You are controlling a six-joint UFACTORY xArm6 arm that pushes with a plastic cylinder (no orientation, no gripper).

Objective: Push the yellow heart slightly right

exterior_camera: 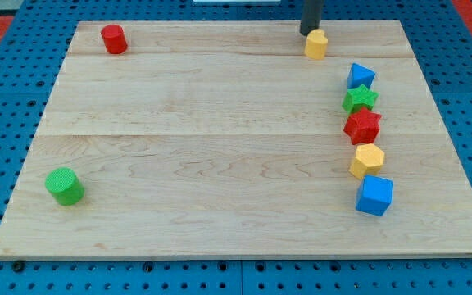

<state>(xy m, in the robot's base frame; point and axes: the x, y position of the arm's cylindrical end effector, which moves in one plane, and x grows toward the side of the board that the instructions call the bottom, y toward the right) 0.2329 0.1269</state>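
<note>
My tip (307,33) sits at the worktop (220,164) top edge, touching the yellow heart (316,44) on its upper left; rod tool only, nothing grasped

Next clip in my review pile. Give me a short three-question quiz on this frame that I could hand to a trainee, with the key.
1. True or false: my tip sits at the upper left of the yellow heart.
2. Which block lies at the bottom of the column along the view's right? A) green star B) blue cube C) red star
3. Name the two cylinders and where they are.

Key:
1. True; it looks to be touching or nearly so.
2. B, just below the yellow hexagon; the blue triangle tops the column.
3. Red cylinder, top left; green cylinder, bottom left.
</note>
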